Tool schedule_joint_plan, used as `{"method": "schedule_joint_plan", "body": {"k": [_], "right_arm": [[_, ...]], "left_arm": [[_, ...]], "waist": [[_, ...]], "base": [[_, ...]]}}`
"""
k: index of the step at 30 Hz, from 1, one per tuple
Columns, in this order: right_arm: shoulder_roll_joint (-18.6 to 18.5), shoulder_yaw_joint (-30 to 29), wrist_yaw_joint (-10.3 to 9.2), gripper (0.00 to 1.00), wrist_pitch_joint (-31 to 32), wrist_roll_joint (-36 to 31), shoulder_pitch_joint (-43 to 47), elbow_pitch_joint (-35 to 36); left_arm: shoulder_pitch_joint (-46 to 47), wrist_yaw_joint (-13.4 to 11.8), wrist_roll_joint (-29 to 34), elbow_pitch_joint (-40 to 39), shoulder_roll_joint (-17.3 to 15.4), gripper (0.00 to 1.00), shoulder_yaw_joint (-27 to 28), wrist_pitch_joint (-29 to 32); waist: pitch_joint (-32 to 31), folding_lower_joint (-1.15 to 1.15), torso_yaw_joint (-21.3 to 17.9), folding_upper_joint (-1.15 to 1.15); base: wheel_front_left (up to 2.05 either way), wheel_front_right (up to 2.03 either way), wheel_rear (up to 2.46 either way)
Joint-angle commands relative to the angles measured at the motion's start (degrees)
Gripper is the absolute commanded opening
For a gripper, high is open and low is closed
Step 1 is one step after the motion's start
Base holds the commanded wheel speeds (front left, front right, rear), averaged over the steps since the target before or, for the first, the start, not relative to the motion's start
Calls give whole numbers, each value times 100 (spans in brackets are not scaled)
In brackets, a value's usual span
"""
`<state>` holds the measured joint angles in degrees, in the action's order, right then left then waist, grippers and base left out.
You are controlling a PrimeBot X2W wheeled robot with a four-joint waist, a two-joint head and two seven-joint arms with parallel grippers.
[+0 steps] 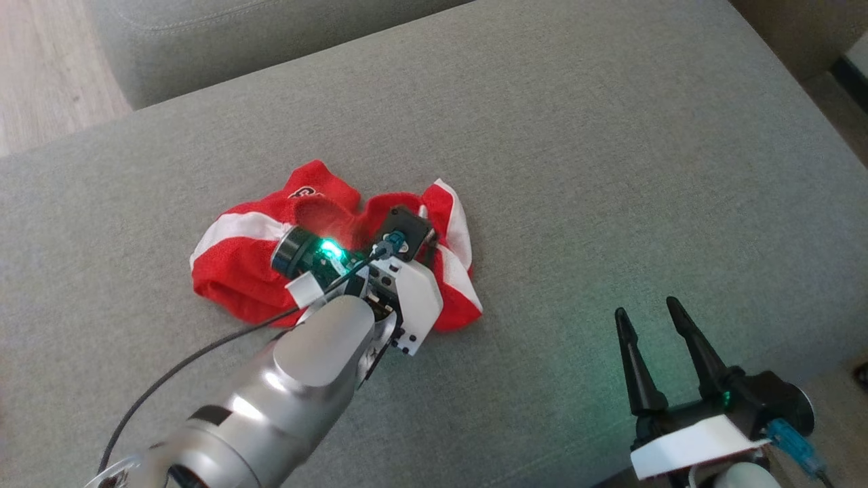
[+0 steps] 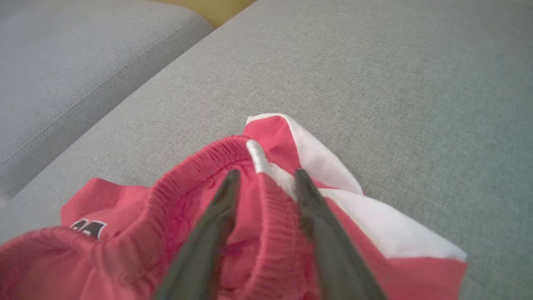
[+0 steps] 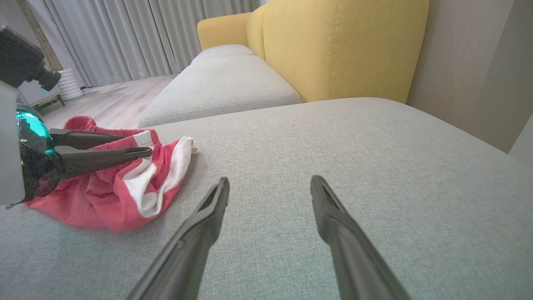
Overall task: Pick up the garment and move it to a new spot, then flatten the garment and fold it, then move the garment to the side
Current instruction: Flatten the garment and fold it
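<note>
1. Landmark: the grey seat cushion carries the work. All positions below refer to it.
2. The garment lies crumpled in a heap on the cushion, left of its middle and clear of its edges.
3. Garment appearance: red fabric with broad white stripes. A ribbed red elastic waistband is bunched upward at the top of the heap. A dark print outlined in white sits on a flap toward the cushion's far side.
4. The white stripes show mainly on the side of the heap nearest the cushion's middle, folded over one another.
5. The left pincer is lowered onto the garment. Its fingers are spread, tips down in the fabric, with a ridge of the waistband standing between them.
6. The right pincer hangs above the cushion's near right part, well apart from the garment. Its fingers are spread wide over bare cushion fabric.
</note>
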<state>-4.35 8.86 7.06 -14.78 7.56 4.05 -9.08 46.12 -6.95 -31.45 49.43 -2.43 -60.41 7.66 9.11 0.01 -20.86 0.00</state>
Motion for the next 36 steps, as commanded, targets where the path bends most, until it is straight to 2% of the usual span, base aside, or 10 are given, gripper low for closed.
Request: {"method": "schedule_joint_plan", "body": {"k": [1, 2, 8, 16, 25, 28, 31, 36], "right_arm": [[-11, 121, 43, 100, -22, 27, -161, 134], [-8, 130, 43, 100, -22, 26, -170, 128], [11, 176, 43, 100, -22, 33, -219, 100], [26, 87, 43, 100, -22, 9, -138, 72], [-1, -64, 43, 100, -22, -46, 190, 110], [-3, -128, 43, 100, -22, -66, 282, 173], [9, -163, 43, 100, -22, -71, 332, 236], [30, -220, 43, 100, -22, -53, 330, 317]], "left_arm": [[322, 4, -102, -96, -45, 25, 49, -41], [331, 9, -167, -94, -45, 0, 30, -80], [446, 132, -624, -155, -45, 0, -43, -266], [954, 407, -1384, -903, -45, 0, 22, -702], [2234, 634, -2297, -1446, -81, 0, 787, -913], [2188, 814, -2422, -1572, -293, 0, 859, -843], [1680, 899, -2502, -1777, -627, 0, 732, -704], [164, 692, -2642, -2145, -1395, 0, 504, -742]], "waist": [[-2, -1, -19, 0], [-2, -1, -36, 0], [-23, -1, -114, 0], [-345, -1, -83, 0], [-959, -1, 295, 0], [-1029, -1, 513, 0], [-1008, -1, 718, 0], [-822, -1, 1010, 0]], "base": [[0, 0, 0], [0, 0, 0], [0, 0, 0], [0, 0, 0], [0, 0, 0], [0, 0, 0], [0, 0, 0], [0, 0, 0]]}}
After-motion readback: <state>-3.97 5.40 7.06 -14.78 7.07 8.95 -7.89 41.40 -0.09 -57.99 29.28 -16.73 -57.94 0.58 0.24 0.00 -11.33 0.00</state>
